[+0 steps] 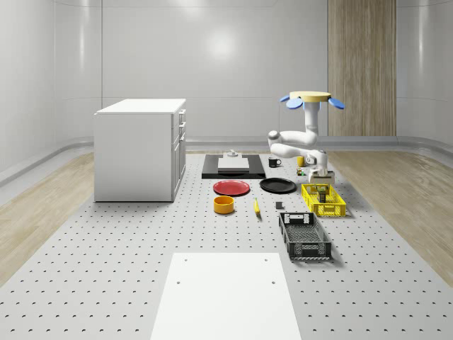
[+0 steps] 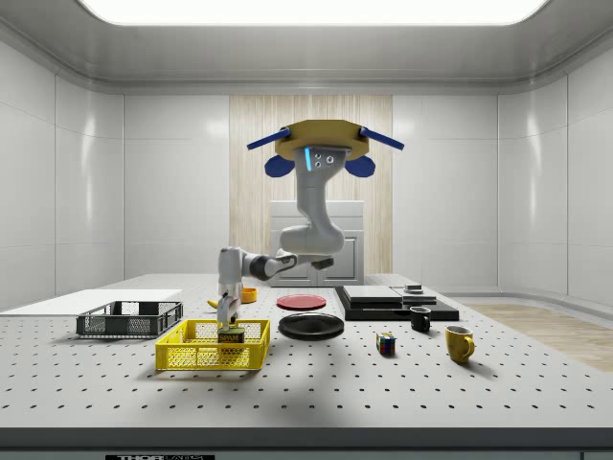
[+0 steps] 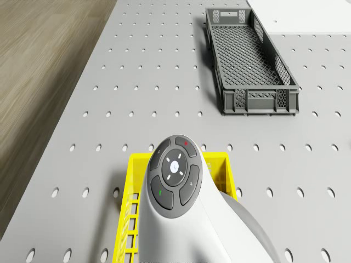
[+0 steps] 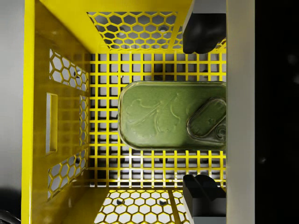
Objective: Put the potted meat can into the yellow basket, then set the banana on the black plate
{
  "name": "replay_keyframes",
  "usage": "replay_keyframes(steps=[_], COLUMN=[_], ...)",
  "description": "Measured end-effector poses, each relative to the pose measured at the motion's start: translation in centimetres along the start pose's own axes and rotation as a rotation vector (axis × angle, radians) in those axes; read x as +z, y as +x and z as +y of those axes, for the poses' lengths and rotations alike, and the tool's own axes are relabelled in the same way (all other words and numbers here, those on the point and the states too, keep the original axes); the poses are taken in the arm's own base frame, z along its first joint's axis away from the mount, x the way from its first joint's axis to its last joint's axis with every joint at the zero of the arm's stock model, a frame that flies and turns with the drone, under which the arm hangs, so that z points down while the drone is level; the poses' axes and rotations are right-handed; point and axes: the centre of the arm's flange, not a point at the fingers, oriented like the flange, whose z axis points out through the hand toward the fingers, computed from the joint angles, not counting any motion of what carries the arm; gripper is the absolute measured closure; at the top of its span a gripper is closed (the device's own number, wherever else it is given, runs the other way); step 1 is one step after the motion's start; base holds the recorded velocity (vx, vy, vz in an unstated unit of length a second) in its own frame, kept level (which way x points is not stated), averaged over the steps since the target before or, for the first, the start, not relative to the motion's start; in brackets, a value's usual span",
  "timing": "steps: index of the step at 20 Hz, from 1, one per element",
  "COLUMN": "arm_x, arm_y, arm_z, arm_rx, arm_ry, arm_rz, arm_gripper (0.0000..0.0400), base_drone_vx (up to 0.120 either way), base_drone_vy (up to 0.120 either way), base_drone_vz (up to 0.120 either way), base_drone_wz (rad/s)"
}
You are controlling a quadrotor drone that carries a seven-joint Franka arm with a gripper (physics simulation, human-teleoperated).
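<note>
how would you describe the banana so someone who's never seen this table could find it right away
Start at the big white cabinet on the perforated table, then look toward the whole-scene view's right, past the red plate and the orange bowl. Just beyond the bowl lies the banana, flat on the table. It is the only slim yellow thing there, far thinner than the yellow basket further right.

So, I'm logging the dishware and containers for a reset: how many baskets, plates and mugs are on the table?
Baskets: 2, yellow basket, grey basket
Plates: 2, red plate, black plate
Mugs: 2, black mug, yellow mug
Total: 6
</note>
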Motion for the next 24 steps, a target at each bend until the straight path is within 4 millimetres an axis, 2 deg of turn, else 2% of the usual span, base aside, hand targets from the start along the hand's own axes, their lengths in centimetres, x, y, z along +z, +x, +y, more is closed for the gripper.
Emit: replay_keyframes(steps=[7,24], arm_x=[-0.24,-0.30], arm_y=[0.00,0.00], arm_z=[0.00,0.00], arm_rx=[0.000,0.000], arm_ry=[0.000,0.001], arm_rz=[-0.001,-0.001], arm_gripper=[0.0002,0.0000], base_drone_vx=[0.114,0.120], base_drone_vy=[-0.103,-0.120], base_drone_vz=[0.109,0.000], base_drone_wz=[0.000,0.000])
